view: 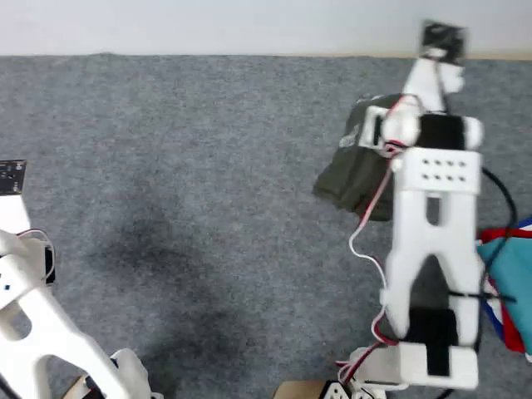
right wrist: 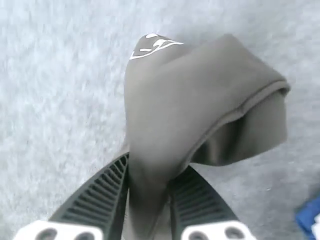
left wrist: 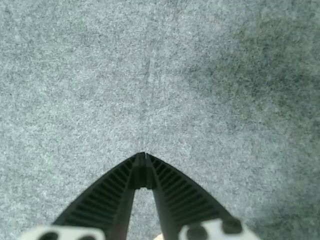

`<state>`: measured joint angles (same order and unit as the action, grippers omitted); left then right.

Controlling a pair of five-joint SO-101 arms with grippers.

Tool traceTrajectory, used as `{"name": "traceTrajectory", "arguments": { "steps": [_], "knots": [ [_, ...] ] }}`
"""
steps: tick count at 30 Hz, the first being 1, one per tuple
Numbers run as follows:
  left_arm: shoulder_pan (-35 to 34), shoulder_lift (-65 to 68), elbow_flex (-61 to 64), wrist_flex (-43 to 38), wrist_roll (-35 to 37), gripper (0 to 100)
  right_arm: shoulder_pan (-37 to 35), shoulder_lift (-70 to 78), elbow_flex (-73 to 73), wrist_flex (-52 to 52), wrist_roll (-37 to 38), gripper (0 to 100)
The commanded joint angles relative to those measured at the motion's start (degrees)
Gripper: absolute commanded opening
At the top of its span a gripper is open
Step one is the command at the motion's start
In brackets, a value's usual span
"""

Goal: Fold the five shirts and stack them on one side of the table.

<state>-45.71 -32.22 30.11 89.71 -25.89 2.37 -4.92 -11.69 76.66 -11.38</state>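
Observation:
A dark olive shirt (view: 359,170) hangs bunched at the far right of the grey table, partly behind the right arm. In the right wrist view my right gripper (right wrist: 149,195) is shut on the olive shirt (right wrist: 200,110), whose cloth runs down between the black fingers (right wrist: 100,200) and shows a small white print at its far end. A stack of teal, red and blue shirts lies at the right edge. My left gripper (left wrist: 145,165) is shut with nothing in it, just above bare felt near the table's left front.
The grey felt table (view: 208,191) stretches wide and bare across the middle and left. A pale wall runs along the far edge. A small black board (view: 12,176) sits at the left edge, and a brown corner (view: 303,389) shows at the front.

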Motion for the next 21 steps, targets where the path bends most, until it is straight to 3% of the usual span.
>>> {"name": "traceTrajectory", "arguments": {
  "steps": [1, 9, 21],
  "knots": [
    [0.0, -1.5, -0.2, 0.4, -0.1, 0, 4.5, -7.5, -4.0, 0.0, 2.3, 0.9],
    [0.0, -1.4, -0.2, 0.6, -0.1, 0, 15.3, -12.8, -4.0, -0.5, 8.5, 0.9],
    [0.3, -1.1, -0.2, 0.2, -0.1, 0, 28.5, -13.1, -4.1, -1.9, 9.7, 0.9]
  ]
}}
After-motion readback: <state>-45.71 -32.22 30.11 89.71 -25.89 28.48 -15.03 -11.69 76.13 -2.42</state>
